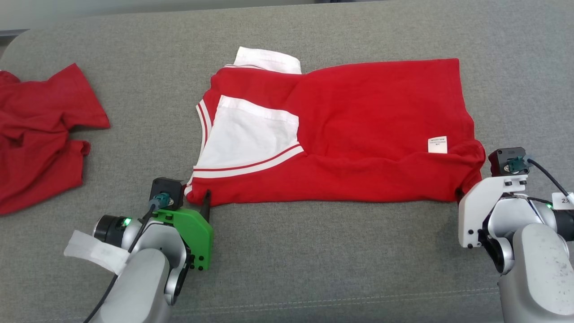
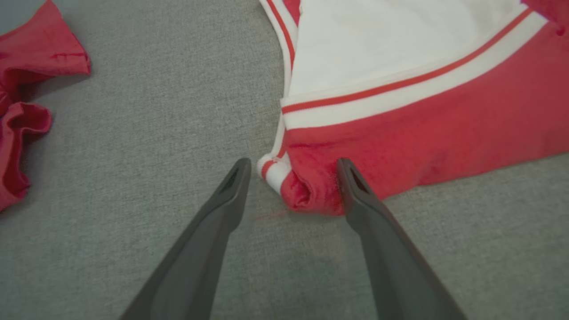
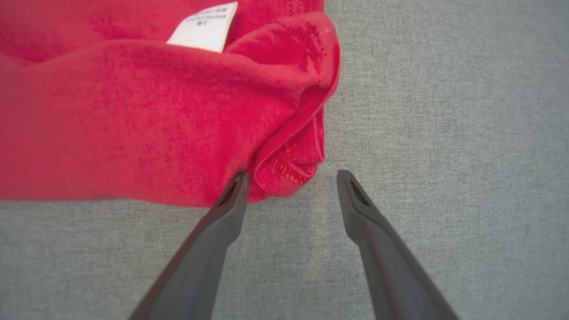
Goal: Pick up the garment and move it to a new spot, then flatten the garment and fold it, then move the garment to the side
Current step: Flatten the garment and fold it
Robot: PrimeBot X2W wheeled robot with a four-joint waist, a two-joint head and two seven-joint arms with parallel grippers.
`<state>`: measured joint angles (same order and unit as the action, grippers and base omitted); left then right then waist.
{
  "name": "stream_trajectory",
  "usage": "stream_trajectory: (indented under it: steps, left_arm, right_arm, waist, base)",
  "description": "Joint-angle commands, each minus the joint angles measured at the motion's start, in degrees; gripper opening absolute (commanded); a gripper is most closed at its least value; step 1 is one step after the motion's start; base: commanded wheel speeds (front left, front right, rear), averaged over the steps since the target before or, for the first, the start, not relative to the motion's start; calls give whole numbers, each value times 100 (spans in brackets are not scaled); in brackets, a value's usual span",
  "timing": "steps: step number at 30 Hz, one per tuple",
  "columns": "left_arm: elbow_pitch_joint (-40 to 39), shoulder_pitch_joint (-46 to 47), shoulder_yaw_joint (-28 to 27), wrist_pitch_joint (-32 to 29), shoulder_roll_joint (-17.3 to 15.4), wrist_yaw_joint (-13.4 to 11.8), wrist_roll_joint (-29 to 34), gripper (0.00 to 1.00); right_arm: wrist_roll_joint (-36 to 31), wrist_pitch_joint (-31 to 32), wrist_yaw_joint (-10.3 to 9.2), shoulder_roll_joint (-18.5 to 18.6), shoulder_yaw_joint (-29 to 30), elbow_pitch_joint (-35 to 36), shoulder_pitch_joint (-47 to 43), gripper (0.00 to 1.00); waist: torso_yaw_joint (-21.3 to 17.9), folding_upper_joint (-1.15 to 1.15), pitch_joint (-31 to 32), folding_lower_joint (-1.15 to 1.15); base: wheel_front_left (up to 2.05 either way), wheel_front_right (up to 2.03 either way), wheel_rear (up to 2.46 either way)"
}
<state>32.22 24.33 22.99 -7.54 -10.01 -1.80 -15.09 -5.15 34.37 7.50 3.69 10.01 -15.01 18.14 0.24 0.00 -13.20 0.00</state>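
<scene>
The garment [image 1: 358, 134], red with white panels and striped trim, lies folded in a rough rectangle on the grey cushion [image 1: 314, 251]. My left gripper [image 1: 195, 197] stands open at its near left corner. In the left wrist view the fingers of this gripper [image 2: 291, 166] straddle the bunched corner of the garment [image 2: 422, 146], the right finger touching the cloth. My right gripper [image 1: 471, 188] stands open at the near right corner. In the right wrist view that gripper [image 3: 293, 178] has its left finger against the folded hem of the garment [image 3: 133, 124], and the corner lies between the tips.
A second red garment [image 1: 40, 134] lies crumpled at the far left of the cushion and also shows at the left edge of the left wrist view [image 2: 26, 89]. A white label [image 1: 437, 144] sits near the folded garment's right end.
</scene>
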Motion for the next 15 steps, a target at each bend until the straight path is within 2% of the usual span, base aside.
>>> stream_trajectory:
  steps: [1, 6, 8, 10, 11, 13, 14, 15]
  left_arm:
    - [36, 64, -8, 10, -47, -43, -60, 100]
    - [87, 7, -31, -140, -36, -89, -130, 100]
    - [117, -32, -44, -240, -20, -99, -183, 90]
    - [119, -55, -48, -299, -7, -103, -226, 85]
    - [116, -62, -39, -319, -4, -97, -241, 78]
    - [105, -72, -22, -351, 4, -87, -260, 37]
    - [97, -74, -19, -352, 5, -86, -276, 0]
    - [94, -78, -10, -363, 5, -68, -289, 0]
  right_arm:
    - [12, 15, -2, -6, 2, 51, -46, 100]
    - [-63, 61, -2, 25, 33, 160, -92, 100]
    - [-71, 80, -2, 27, 28, 202, -120, 100]
    - [-72, 117, -2, 30, 8, 258, -145, 100]
    - [-79, 142, -2, 29, -14, 299, -167, 100]
    - [-60, 204, -2, 24, -64, 375, -203, 100]
    - [-37, 234, -2, 23, -83, 421, -222, 100]
    - [-16, 275, -2, 21, -103, 454, -247, 100]
  waist:
    - [5, 0, 7, 0]
    - [-6, 0, 24, 0]
    - [-18, 0, 30, 0]
    - [-33, 0, 35, 0]
    - [-40, 0, 35, 0]
    - [-49, 0, 32, 0]
    - [-56, 0, 28, 0]
    - [-64, 0, 22, 0]
  base:
    - [0, 0, 0]
    - [0, 0, 0]
    - [0, 0, 0]
    - [0, 0, 0]
    - [0, 0, 0]
    - [0, 0, 0]
    - [0, 0, 0]
    - [0, 0, 0]
